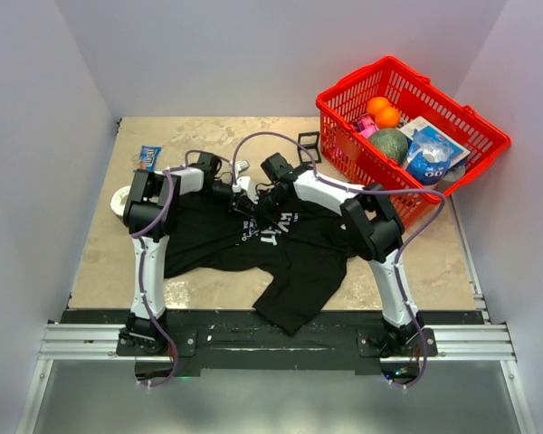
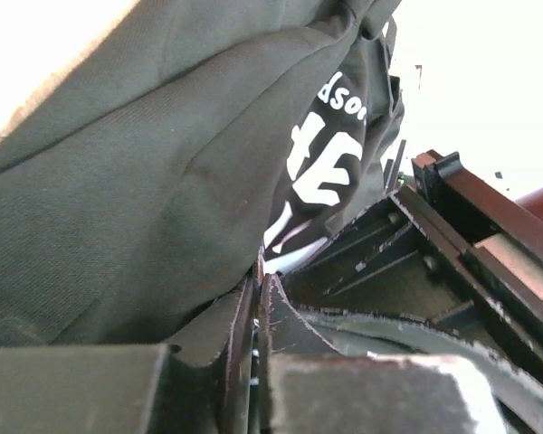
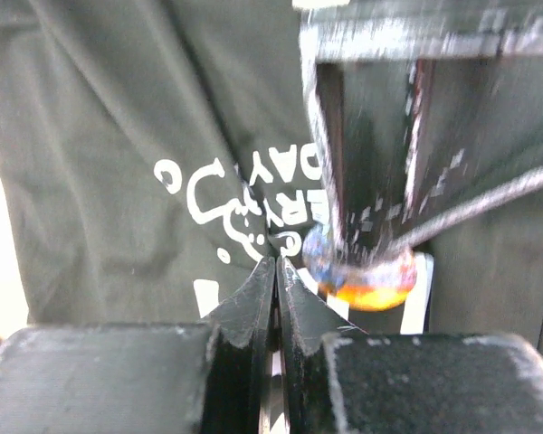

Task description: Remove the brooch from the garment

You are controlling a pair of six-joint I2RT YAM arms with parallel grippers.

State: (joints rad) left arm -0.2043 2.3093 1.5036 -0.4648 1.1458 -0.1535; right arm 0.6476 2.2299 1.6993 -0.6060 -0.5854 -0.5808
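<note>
Top view evenly lit, soft shadows — wrist cams overexposed at edges, right cam's top blurred.

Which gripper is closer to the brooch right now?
Left. The left gripper has its fingers right on the brooch, seemingly closed on its edge. The right gripper is shut, pinching the shirt just beside the brooch.

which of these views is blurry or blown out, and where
Top external is sharp and evenly lit; left wrist is blown out white at both upper corners, though the T-shirt holds detail; right wrist shows the left hand smeared by blur, the lettering beside it crisp.
</note>
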